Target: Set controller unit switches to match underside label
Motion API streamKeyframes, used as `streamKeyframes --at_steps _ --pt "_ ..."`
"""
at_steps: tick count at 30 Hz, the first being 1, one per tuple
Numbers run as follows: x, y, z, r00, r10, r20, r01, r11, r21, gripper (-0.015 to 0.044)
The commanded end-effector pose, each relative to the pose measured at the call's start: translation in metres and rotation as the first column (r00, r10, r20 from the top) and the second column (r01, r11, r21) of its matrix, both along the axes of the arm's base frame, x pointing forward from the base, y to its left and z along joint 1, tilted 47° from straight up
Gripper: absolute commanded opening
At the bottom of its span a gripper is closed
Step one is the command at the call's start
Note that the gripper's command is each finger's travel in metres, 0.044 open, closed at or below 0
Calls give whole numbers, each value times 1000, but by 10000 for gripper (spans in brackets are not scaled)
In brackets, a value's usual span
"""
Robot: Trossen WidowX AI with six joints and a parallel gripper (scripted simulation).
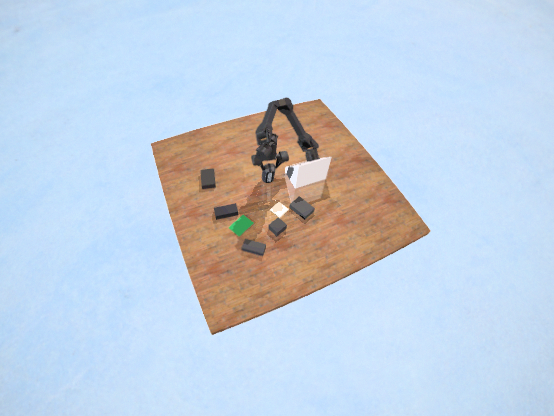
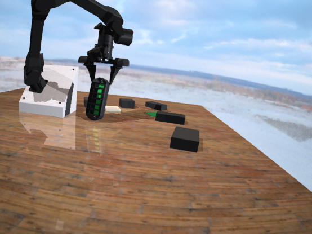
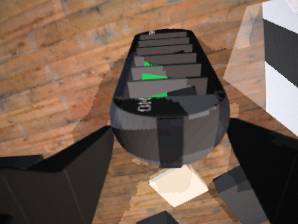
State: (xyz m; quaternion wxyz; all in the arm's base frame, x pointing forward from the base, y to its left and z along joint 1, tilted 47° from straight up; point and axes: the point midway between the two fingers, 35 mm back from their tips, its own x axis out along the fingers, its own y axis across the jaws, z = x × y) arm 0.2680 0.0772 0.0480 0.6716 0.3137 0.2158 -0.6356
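Exterior view: a white box (image 1: 311, 172) (image 2: 53, 98) (image 3: 282, 92) stands at left; next, the fingers (image 2: 114, 73) grip the unit (image 1: 269, 176) (image 2: 98, 98) (image 3: 170, 135), tilted on end above the counter (image 1: 300, 280) (image 2: 157, 174) (image 3: 50, 65); rightward lie 1 pale block (image 1: 279, 209) (image 2: 113, 109) (image 3: 179, 185), 1 green patch (image 1: 241, 225) (image 2: 150, 113) and 4 dark blocks (image 1: 208, 178) (image 2: 184, 139).

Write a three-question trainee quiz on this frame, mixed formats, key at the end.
1. Multiple choice: what is between the fingers of the gripper?
A) the green sheet
B) the controller unit
C) the cream block

2. True or false: the controller unit is sitting flat on its base on the bench.

3. Fill in: in the exterior view, the big wedge-shaped housing beside the unit is mostly ____ in colour.

Key: 1 B; 2 false, it is held up on end; 3 white.
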Motion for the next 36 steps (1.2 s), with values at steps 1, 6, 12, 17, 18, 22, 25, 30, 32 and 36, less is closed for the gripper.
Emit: streamKeyframes --at_steps 1,6,12,17,18,22,25,30,32,36 --pt "1 0 -6 1000 -10 -4 10 1000 -3 338" --pt "1 2 -9 1000 -10 -4 10 1000 -3 338" --pt "2 4 -14 1000 -10 -4 10 1000 -3 338" --pt "2 6 -17 1000 -10 -4 10 1000 -3 338" --pt "2 6 -18 1000 -10 -4 10 1000 -3 338" --pt "3 7 -21 1000 -10 -4 10 1000 -2 338" --pt "3 8 -23 1000 -10 -4 10 1000 -2 338" --pt "4 10 -26 1000 -10 -3 10 1000 -2 338" --pt "4 10 -28 1000 -10 -3 10 1000 -2 338" --pt "4 12 -31 1000 -10 -3 10 1000 -2 338"
